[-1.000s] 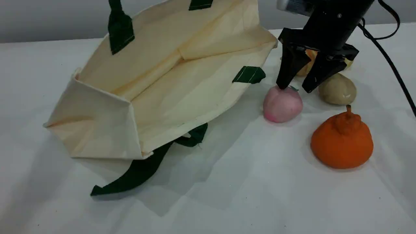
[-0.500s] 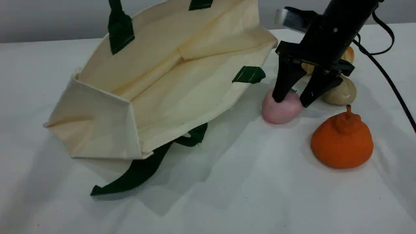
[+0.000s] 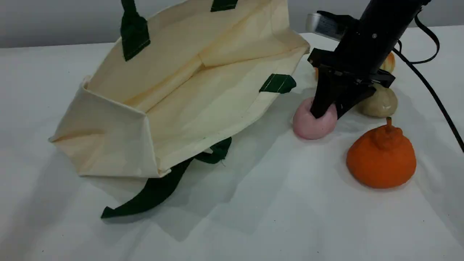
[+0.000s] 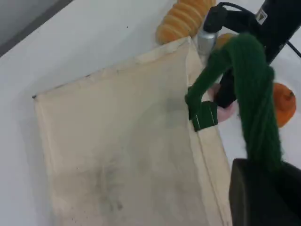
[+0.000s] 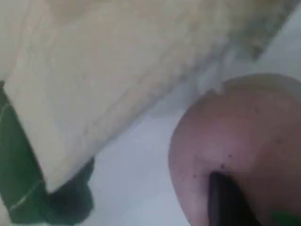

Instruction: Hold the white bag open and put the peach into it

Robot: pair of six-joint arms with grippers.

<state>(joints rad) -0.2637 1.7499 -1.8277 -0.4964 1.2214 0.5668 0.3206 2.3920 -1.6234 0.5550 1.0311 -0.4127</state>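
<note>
On the white bench (image 3: 253,217), the white bag (image 3: 203,94) is lying on its side with its mouth gaping toward the camera, one dark green handle (image 3: 135,30) rising out of the top of the scene view and the other handle (image 3: 156,188) trailing flat on the bench in front. In the left wrist view the left gripper (image 4: 263,195) is showing at the bottom edge with the raised green handle (image 4: 254,99) running down into its fingers, which are sitting nearly closed and pinching the strap. Just right of the bag's mouth, the peach (image 3: 311,121) is resting on the bench. The right gripper (image 3: 328,114) is pressing down onto the peach's top, its fingers (image 3: 320,105) standing close together and digging into the pink surface; the right wrist view is showing one fingertip (image 5: 225,200) sunk against the peach (image 5: 240,136). Whether the fruit is firmly clamped is hard to tell. Beside it, a beige potato (image 3: 378,103) is sitting just behind, and an orange knobbed fruit (image 3: 380,157) is sitting nearer the camera.
</note>
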